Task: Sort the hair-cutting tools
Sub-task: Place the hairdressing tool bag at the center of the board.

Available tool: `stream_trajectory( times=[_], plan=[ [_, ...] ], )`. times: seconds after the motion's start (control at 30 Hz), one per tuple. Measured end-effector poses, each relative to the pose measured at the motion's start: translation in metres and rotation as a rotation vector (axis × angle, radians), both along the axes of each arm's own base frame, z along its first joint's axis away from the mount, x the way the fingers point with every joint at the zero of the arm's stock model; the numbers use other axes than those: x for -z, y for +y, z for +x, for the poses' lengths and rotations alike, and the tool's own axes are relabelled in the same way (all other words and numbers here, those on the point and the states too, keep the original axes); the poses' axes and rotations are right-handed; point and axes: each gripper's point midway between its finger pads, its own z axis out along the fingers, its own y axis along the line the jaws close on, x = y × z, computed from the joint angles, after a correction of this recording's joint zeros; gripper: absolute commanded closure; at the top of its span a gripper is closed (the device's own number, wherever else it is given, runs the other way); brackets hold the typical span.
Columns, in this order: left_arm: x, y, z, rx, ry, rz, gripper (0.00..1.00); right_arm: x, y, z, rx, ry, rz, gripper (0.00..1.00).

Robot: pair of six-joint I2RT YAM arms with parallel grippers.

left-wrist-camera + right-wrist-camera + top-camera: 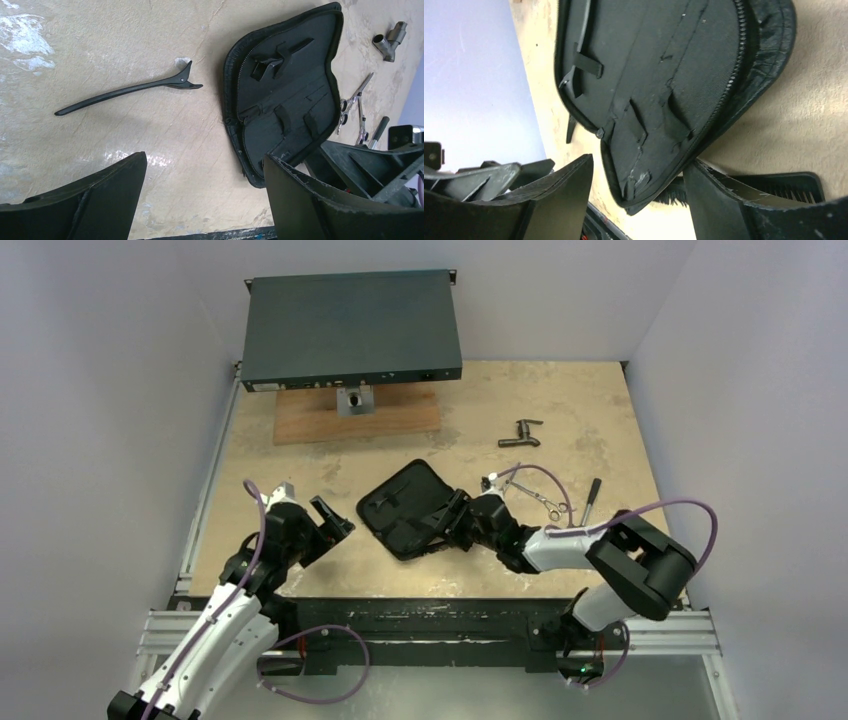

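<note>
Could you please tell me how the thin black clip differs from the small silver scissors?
The thin black clip is matte; the small silver scissors are shiny metal. The clip is one slim curved piece; the scissors have blades and finger rings. In the left wrist view, the clip lies left of the open black case, the scissors right. Both lie outside it.

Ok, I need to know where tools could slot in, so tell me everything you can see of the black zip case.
The black zip case lies unzipped, flat on the table, inside up. The lining looks like woven fabric, the outer rim leather-like, with a zipper round the edge. Elastic straps and sewn pockets cross the interior; whether any holds something is unclear. The right gripper hangs open over its near-right edge, and a comb lies at that edge.
</note>
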Motion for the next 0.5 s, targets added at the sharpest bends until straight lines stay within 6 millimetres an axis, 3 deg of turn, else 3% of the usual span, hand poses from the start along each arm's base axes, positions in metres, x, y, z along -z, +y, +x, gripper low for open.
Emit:
stream_trajectory(
  times=[0.27,0.37,0.5],
  plan=[
    [0.001,0.000,0.000,0.000,0.003,0.002,0.14,-0.038,-0.024,-0.006,-0.021,-0.111,-0.094,0.26],
    [0.003,0.000,0.001,0.001,0.007,0.002,0.15,-0.055,-0.033,-0.006,-0.039,-0.170,-0.148,0.31],
    [0.007,-0.008,0.004,0.029,0.009,-0.020,0.19,-0.088,-0.041,0.008,-0.049,-0.301,-0.243,0.37]
  ],
)
